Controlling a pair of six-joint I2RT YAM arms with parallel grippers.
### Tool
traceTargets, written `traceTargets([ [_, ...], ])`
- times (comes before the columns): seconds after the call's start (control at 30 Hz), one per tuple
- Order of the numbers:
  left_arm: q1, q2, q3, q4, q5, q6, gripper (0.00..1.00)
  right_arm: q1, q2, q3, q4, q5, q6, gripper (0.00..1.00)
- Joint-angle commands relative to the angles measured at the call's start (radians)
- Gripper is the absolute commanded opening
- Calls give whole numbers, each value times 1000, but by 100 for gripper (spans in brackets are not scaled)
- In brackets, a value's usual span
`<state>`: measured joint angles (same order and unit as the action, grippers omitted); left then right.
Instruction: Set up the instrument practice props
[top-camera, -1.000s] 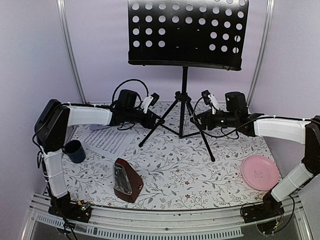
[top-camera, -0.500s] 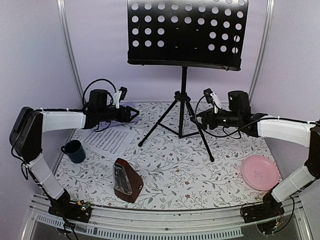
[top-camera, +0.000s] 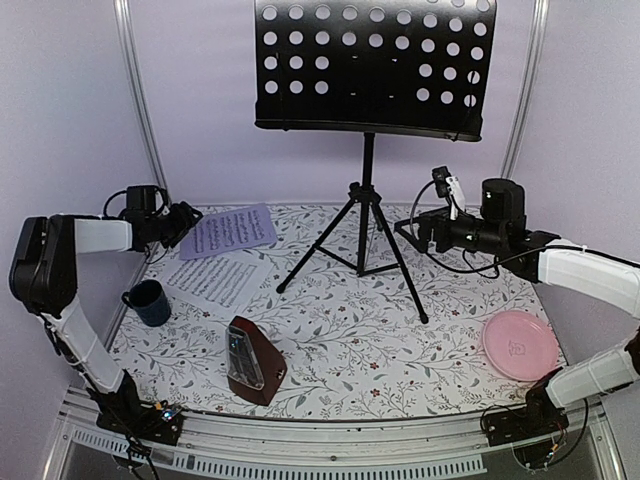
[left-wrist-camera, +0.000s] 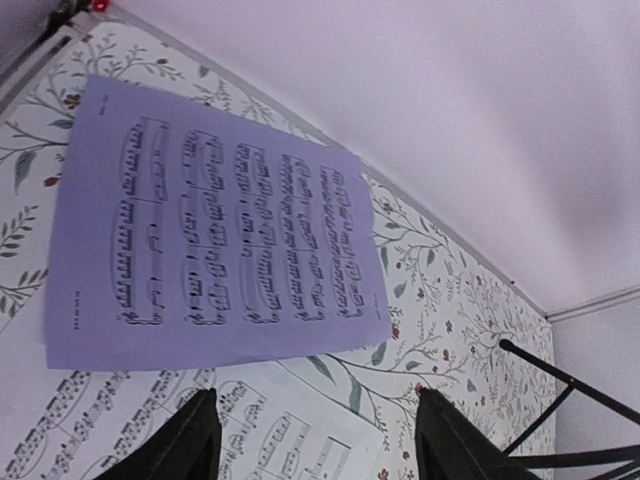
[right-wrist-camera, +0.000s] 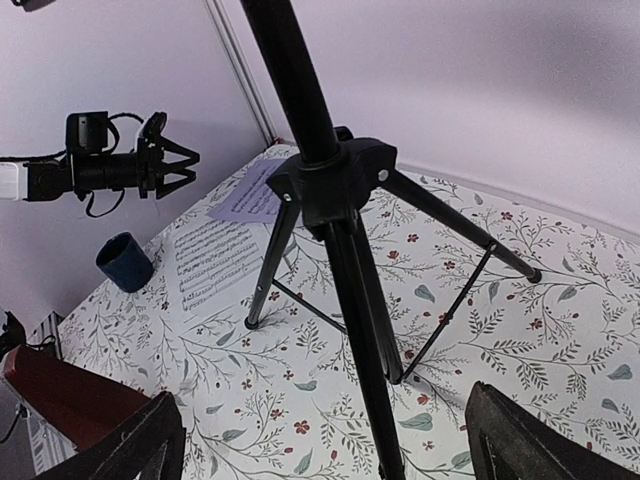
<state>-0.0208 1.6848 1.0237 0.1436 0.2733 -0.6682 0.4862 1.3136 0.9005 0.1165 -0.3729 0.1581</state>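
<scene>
Left hand (top-camera: 188, 222): fingers part open, nothing between them. Arm low, reaching along far left side of bench (top-camera: 400, 330). First music sheet (left-wrist-camera: 215, 230) straight ahead, near edge just past fingertips, long side running away from hand toward music stand (top-camera: 368, 170) legs. Cannot tell if it lies flat. Second sheet (top-camera: 215, 280) beside it, touching. Right hand (top-camera: 418, 232) wide open, empty, near stand pole. Left hand much nearer sheets, so I think grab is mine. Metronome (top-camera: 252, 362) near front edge.

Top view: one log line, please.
music stand upright, desk bare | two sheets on table, left | metronome front-left | left fingers open, empty | right fingers open, empty, by tripod
</scene>
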Motion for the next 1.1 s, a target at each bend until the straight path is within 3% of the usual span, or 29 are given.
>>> traceTargets([
  [0.0,95,56,-31,12,42,-108,67,-37,-62,-52,66,-2,69,99],
  [0.2,162,118,-72,40,54,-167,65,-112,-34,-53,68,-164,105,99],
  [0.5,224,208,-100,90,71,-222,62,-114,-11,-36,68,-176,116,99],
  [0.8,235,344,-6,108,119,-246,58,-114,11,-7,66,-180,124,99],
  [1.07,236,402,5,198,187,-298,44,-116,26,4,61,-178,127,99],
])
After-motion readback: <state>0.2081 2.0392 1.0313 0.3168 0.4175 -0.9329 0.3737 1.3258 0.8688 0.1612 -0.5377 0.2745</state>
